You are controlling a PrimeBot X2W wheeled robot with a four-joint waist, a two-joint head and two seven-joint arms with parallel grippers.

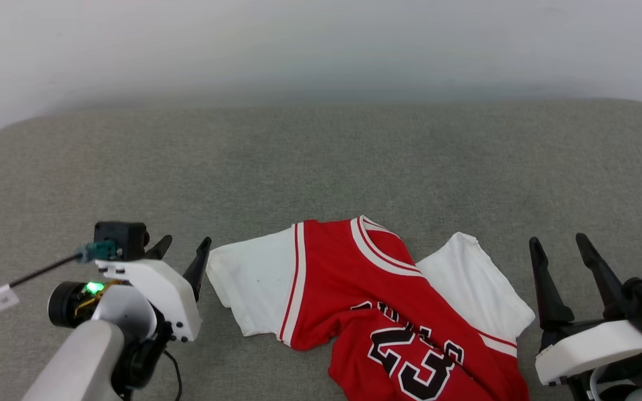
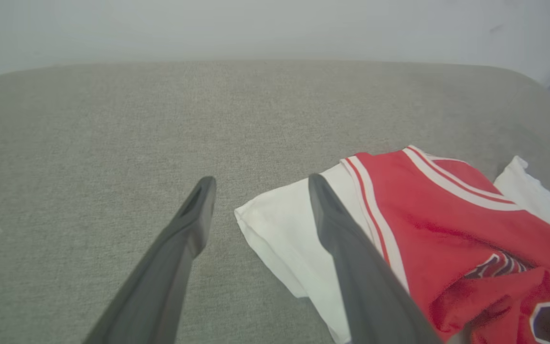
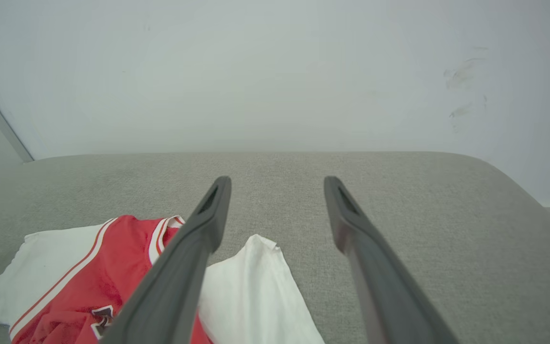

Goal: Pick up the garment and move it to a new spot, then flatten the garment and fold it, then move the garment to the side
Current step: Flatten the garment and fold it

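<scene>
Garment (image 1: 354, 278) lies between the grippers. Left gripper (image 1: 187, 240) is nearest, just beside its sleeve (image 1: 254, 289); right gripper (image 1: 557, 240) is near. Both jaws splayed, empty.

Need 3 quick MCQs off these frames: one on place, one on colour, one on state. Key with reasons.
1. Where does the garment lie relative to the left pincer and right pincer?
A) between them
B) left of both
C) right of both

2. What colour are its sleeves?
A) black
B) white
C) blue

3. How do the two pincers stand?
A) both shut on cloth
B) left shut, right open
C) both open, gripping nothing

Key:
1 A: the head view shows one pincer on either side of it.
2 B: both sleeves are white beside the red body.
3 C: the fingers stand apart in both wrist views.
</scene>
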